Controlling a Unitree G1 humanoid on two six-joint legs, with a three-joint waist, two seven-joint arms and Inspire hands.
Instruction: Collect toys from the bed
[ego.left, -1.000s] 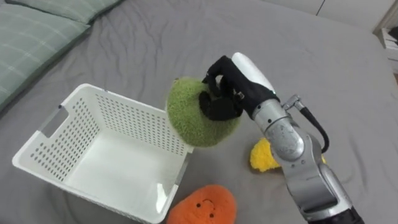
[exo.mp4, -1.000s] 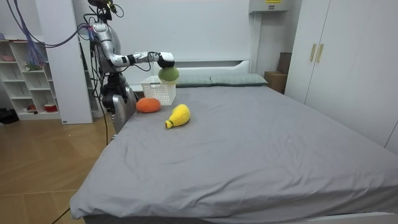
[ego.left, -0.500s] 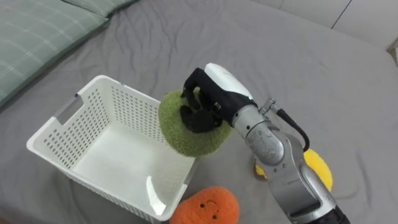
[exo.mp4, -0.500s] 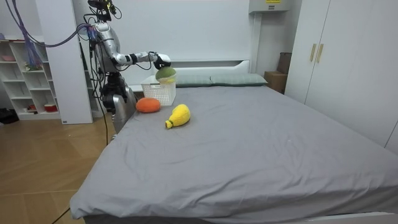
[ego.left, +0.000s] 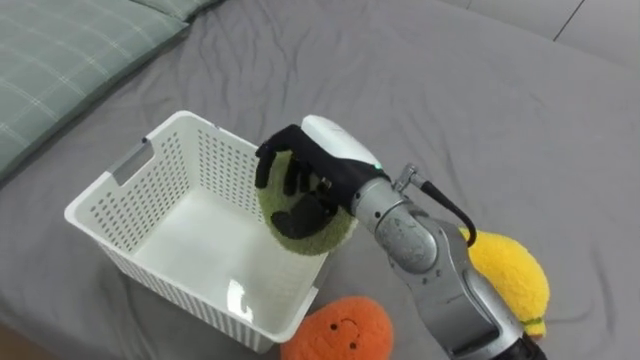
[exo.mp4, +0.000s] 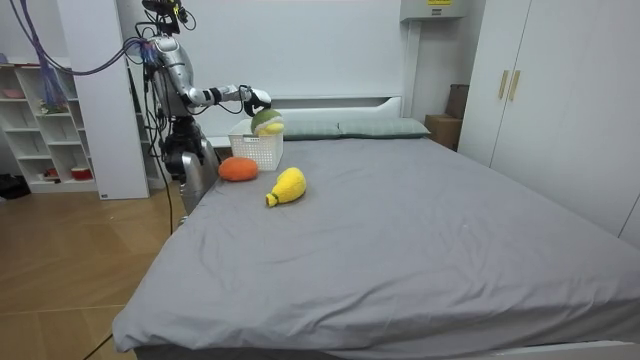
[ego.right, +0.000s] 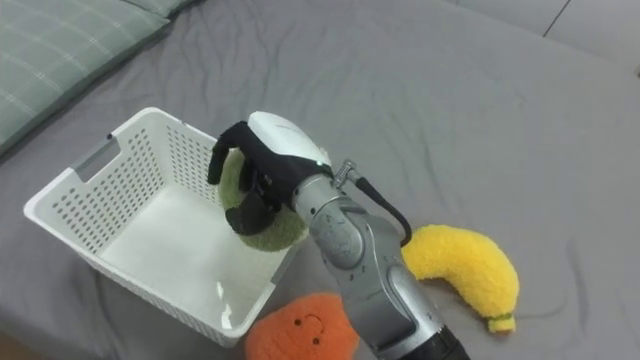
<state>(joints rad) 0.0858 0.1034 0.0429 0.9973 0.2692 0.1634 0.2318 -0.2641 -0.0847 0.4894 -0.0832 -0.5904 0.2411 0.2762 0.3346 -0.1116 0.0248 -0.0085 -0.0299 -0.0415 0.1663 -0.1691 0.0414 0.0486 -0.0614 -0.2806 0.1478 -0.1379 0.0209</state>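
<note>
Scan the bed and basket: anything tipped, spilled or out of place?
Nothing stands out. The white perforated plastic basket sits upright on the grey bed, the right hand holds the green plush ball over its corner, and the orange plush toy and yellow plush toy lie beside it.

Toys partly hidden
The right hand (ego.left: 312, 172) is covering half the green toy (ego.left: 320, 236); the orange toy (ego.left: 340, 326) is running off the lower edge.

The fuzzy green ball (ego.left: 330, 235) sits in the robot hand (ego.left: 312, 172) over the white basket's (ego.left: 200, 160) corner. The orange smiley toy (ego.left: 340, 325) and the yellow banana toy (ego.left: 510, 280) lie on the bed (ego.left: 450, 90).
</note>
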